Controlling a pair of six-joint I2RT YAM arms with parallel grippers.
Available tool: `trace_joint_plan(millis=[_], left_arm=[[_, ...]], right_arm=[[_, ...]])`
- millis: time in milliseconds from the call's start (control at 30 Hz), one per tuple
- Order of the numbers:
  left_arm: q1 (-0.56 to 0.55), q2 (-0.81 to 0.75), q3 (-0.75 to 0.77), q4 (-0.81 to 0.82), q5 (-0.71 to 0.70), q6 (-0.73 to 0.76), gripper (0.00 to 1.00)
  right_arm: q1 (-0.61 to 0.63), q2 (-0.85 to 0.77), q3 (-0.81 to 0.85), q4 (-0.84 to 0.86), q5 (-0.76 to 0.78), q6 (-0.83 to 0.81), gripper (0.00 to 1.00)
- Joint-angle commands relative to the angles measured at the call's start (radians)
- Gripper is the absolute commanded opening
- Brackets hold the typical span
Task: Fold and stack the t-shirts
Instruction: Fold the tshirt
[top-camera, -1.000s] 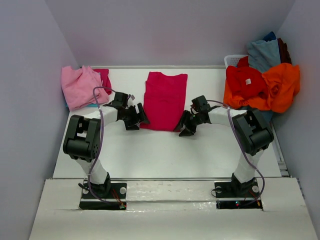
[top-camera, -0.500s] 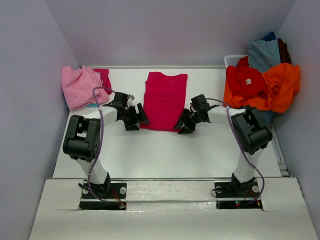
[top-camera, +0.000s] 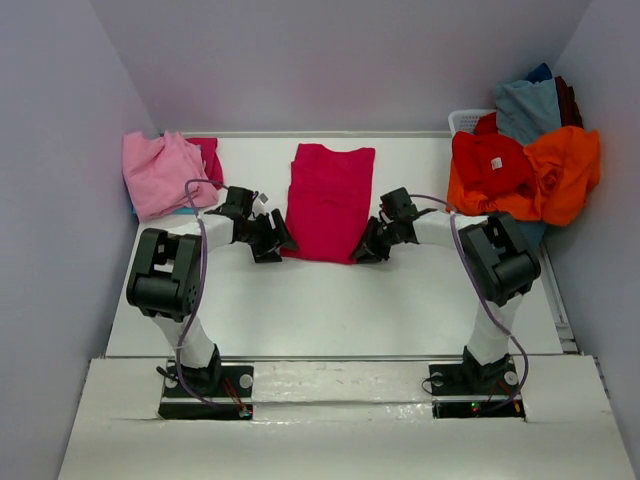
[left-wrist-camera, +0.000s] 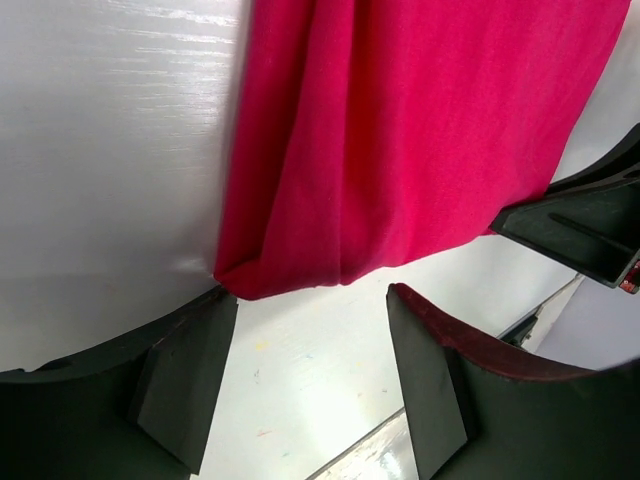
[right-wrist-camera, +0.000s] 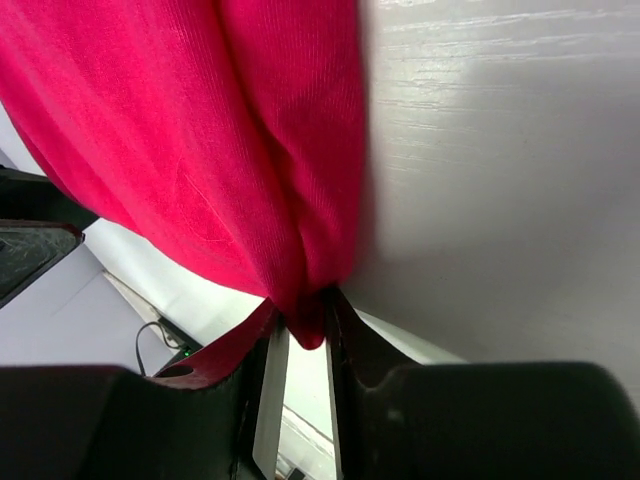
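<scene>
A crimson-magenta t-shirt lies folded into a long strip at the middle of the table, collar end toward the back. My left gripper is at its near left corner, open; in the left wrist view the corner of the shirt lies just ahead of the left gripper, touching the left finger's tip. My right gripper is at the near right corner. The right wrist view shows the right gripper shut on a pinched fold of the shirt.
A light pink t-shirt sits bunched at the back left, with another crimson one beside it. At the back right a white basket holds a pile: red, orange and grey-blue shirts.
The right gripper has slid in to the shirt's near right corner and closed on it. The left gripper has narrowed a little and stays at the near left corner.
</scene>
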Motion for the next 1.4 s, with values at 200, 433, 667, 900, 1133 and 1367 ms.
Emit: trace_joint_plan(millis=[200, 433, 667, 900, 1133, 1367], left_arm=[[0.008, 0.047, -0.049, -0.042, -0.054, 0.013, 0.62], [0.019, 0.049, -0.066, -0.035, -0.061, 0.017, 0.62], [0.048, 0.062, -0.068, -0.029, -0.070, 0.027, 0.65], [0.048, 0.091, -0.049, -0.019, -0.068, 0.028, 0.66], [0.057, 0.122, -0.028, -0.018, -0.073, 0.036, 0.66], [0.079, 0.133, -0.025, -0.030, -0.093, 0.056, 0.66]], right_arm=[[0.009, 0.038, 0.031, -0.019, 0.053, -0.027, 0.16], [0.009, 0.038, 0.054, -0.054, 0.082, -0.033, 0.13], [0.009, 0.024, 0.072, -0.096, 0.110, -0.044, 0.13], [0.009, 0.020, 0.066, -0.103, 0.110, -0.045, 0.13], [0.009, 0.015, 0.068, -0.113, 0.114, -0.050, 0.13], [0.009, 0.015, 0.068, -0.120, 0.123, -0.051, 0.13]])
